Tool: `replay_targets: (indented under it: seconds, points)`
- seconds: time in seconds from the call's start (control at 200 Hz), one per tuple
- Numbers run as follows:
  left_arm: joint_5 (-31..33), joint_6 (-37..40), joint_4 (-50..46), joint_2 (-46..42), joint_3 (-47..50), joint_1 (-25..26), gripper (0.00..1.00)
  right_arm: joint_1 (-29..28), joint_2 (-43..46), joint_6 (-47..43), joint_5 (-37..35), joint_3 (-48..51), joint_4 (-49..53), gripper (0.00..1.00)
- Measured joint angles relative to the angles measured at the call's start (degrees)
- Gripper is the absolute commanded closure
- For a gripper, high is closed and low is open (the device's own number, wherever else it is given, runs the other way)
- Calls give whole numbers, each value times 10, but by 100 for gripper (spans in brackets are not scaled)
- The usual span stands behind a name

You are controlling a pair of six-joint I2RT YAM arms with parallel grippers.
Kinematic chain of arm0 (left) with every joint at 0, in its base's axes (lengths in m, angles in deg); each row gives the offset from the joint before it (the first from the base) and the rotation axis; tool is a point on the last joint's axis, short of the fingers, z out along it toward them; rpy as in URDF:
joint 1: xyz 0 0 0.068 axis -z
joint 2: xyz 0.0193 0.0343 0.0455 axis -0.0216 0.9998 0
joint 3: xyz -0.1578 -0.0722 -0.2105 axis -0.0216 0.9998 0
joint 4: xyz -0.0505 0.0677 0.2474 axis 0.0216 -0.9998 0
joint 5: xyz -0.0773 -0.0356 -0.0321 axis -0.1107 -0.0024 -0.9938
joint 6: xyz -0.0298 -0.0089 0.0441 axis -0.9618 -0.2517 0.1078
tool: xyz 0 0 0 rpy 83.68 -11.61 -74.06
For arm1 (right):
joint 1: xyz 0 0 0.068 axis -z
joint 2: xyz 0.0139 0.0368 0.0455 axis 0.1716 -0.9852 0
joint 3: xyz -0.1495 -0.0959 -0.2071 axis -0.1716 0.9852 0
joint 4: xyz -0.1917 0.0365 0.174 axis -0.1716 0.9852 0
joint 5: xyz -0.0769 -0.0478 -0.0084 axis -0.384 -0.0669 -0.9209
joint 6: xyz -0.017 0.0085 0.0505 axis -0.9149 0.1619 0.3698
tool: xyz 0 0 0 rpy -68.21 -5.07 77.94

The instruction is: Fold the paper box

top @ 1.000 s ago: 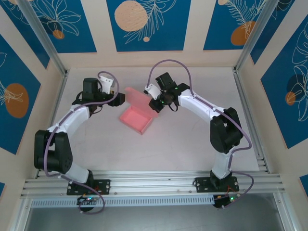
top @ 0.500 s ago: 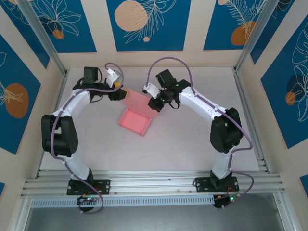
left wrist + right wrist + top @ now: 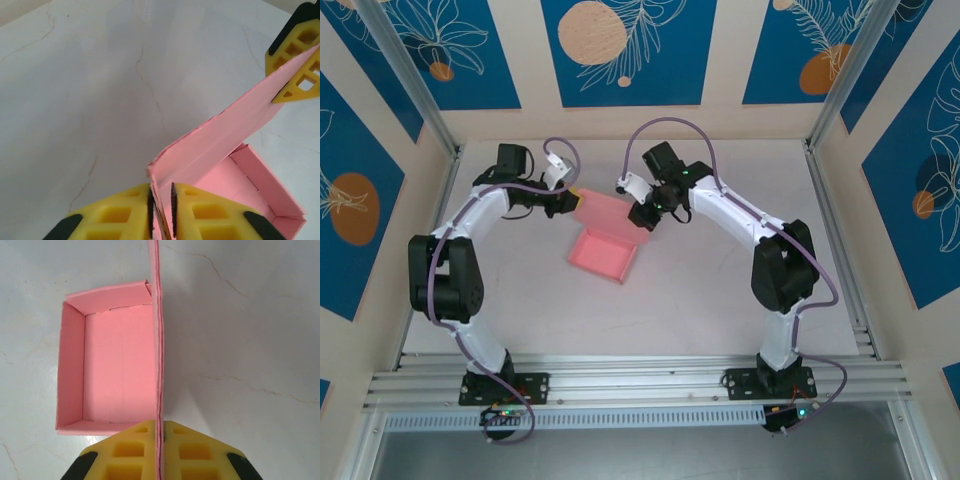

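Note:
The salmon-pink paper box (image 3: 601,253) lies open-topped on the table, its lid flap (image 3: 605,209) standing upright along the far side. My right gripper (image 3: 642,214) is shut on the flap's right end; in the right wrist view the thin card (image 3: 156,315) runs straight out from between the yellow fingers (image 3: 159,426), with the box tray (image 3: 117,370) to its left. My left gripper (image 3: 574,199) is at the flap's left end. Its pads (image 3: 161,192) stand almost together with the flap's end tab (image 3: 159,180) between them. The right gripper's fingers (image 3: 300,55) show at the flap's far end.
The white marbled tabletop (image 3: 700,290) surrounds the box. Aluminium frame posts (image 3: 830,110) and patterned walls close in the back and sides. The arm bases sit on the rail (image 3: 640,380) at the near edge.
The left arm swung back and its gripper came in onto the flap's left end. The right gripper kept its hold; the box shifted slightly.

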Motion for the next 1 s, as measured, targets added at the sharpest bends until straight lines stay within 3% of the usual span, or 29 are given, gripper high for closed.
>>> replay_targets:
  seconds: [0.09, 0.2, 0.29, 0.4, 0.67, 1.0]
  points:
    - [7, -2, 2, 0, 0, 1, 94, 5, -3, 0, 0, -2, 2, 90]
    - [18, -15, 11, -1, 3, 9, 100, 10, -5, 2, 0, -3, 1, 71]
    - [32, -34, 33, -9, 20, 22, 100, 16, -4, 16, -1, -2, -7, 56]
    - [60, -75, 76, -37, 67, 41, 100, 33, 14, 30, 11, 30, -34, 46]
    - [113, -147, 162, -131, 159, 65, 98, 100, 91, 74, 51, 127, -99, 42]
    - [137, -167, 185, -140, 173, 65, 98, 99, 93, 107, 72, 166, -151, 42]
